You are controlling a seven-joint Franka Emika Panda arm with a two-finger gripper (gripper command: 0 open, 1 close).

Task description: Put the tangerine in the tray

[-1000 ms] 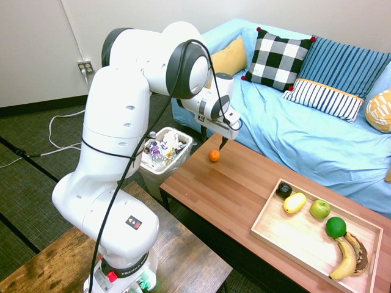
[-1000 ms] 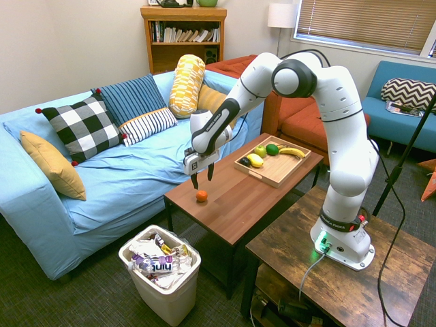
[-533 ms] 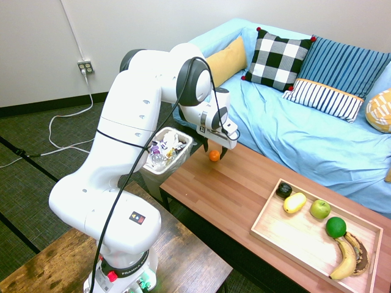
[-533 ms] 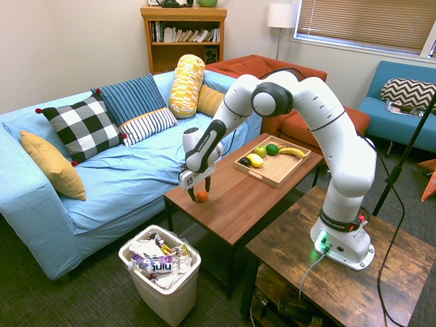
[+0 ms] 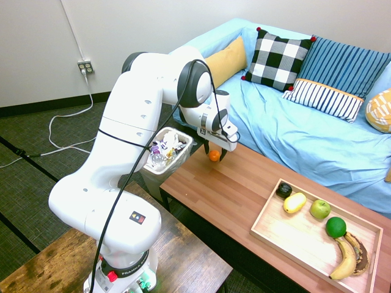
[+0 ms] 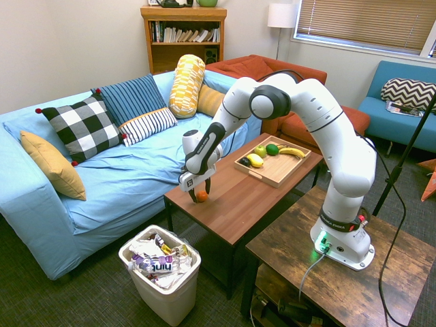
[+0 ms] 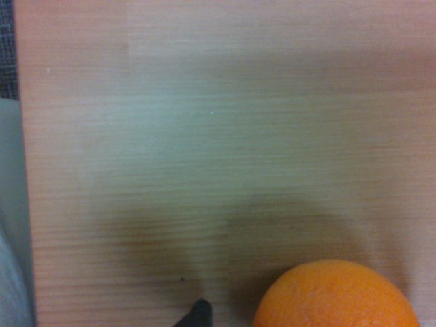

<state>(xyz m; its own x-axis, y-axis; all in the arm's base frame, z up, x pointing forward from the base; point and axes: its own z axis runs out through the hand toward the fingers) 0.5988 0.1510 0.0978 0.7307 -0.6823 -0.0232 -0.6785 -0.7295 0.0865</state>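
Note:
The tangerine (image 5: 213,156) (image 6: 201,196), small and bright orange, rests on the brown coffee table (image 5: 232,195) near its corner by the sofa. My gripper (image 5: 214,155) (image 6: 200,195) is lowered over it, open, with one finger on each side of the fruit. Whether the pads touch its skin I cannot tell. In the wrist view the tangerine (image 7: 337,296) fills the lower edge, very close. The light wooden tray (image 5: 293,235) (image 6: 269,178) lies at the table's other end.
The tray holds a yellow fruit (image 5: 294,202), a green apple (image 5: 319,209), a lime (image 5: 335,227) and a banana (image 5: 345,259). A white waste bin (image 5: 166,149) (image 6: 160,269) full of wrappers stands off the table's end. The blue sofa (image 5: 293,128) runs along the far side.
The arm has come down from above the tangerine until the fingers straddle it. Since half a second ago it has barely moved. The tangerine has stayed in place.

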